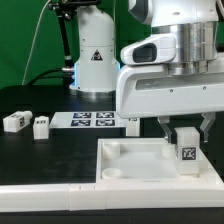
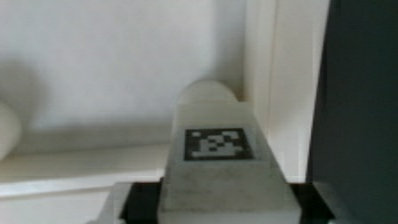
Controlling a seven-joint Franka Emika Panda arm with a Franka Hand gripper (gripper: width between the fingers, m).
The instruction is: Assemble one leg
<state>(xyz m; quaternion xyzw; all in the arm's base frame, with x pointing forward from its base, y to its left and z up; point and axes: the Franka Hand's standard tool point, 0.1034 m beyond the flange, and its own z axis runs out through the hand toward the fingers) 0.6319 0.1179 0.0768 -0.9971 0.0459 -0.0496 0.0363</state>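
Observation:
My gripper is shut on a leg, a small white block with a black-and-white tag on its face. It holds the leg upright over the tabletop, the large white square tray, near the corner at the exterior view's right. In the wrist view the leg points from between my dark fingers toward the tabletop's raised rim. Whether the leg's tip touches the tabletop cannot be told.
Two more white legs lie on the black table at the exterior view's left. The marker board lies behind the tabletop. A white robot base stands at the back.

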